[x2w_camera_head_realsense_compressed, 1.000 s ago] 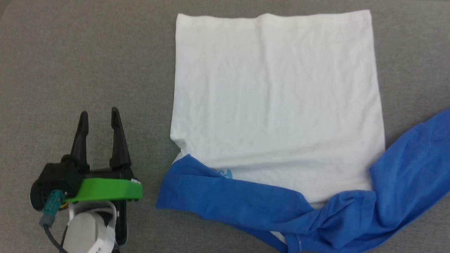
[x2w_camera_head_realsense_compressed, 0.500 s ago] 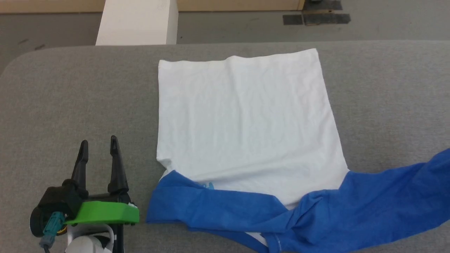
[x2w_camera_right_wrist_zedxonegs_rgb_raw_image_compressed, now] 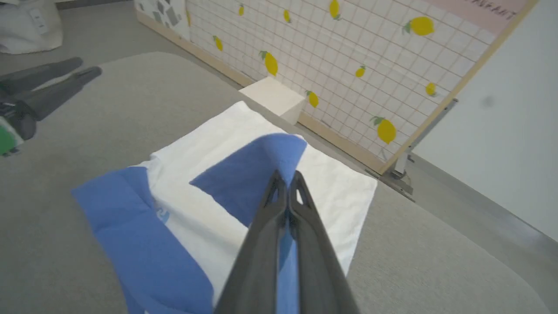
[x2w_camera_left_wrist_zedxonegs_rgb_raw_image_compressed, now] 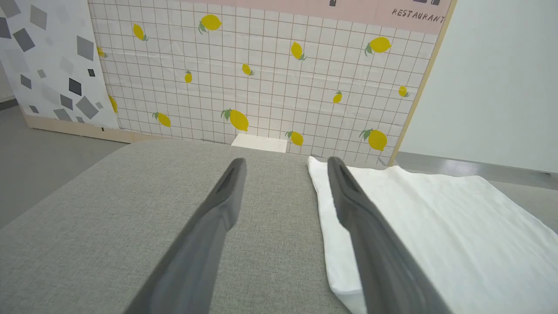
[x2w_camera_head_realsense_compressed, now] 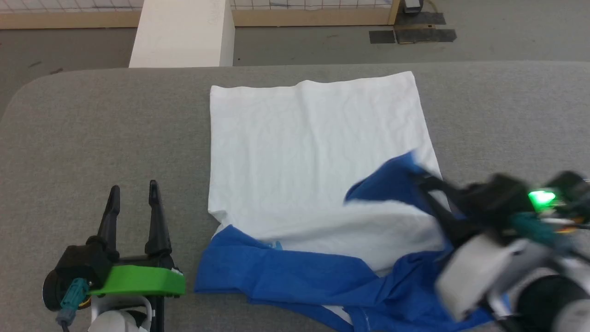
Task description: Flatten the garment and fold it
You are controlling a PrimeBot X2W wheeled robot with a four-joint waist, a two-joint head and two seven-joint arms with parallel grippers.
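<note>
Right dark two-fingered gripper (x2w_camera_right_wrist_zedxonegs_rgb_raw_image_compressed: 285, 178) clenches the bright-blue sleeve (x2w_camera_right_wrist_zedxonegs_rgb_raw_image_compressed: 248, 174) of the soft white shirt (x2w_camera_head_realsense_compressed: 313, 152); left gripper (x2w_camera_head_realsense_compressed: 133, 196) stands spread.

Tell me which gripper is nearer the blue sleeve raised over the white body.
Right. The right gripper is shut on that sleeve; the left gripper stands open beside the garment's left edge.

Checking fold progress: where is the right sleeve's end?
The sleeve end is right of centre in the head view, pinched by the right gripper over the garment's white body.
</note>
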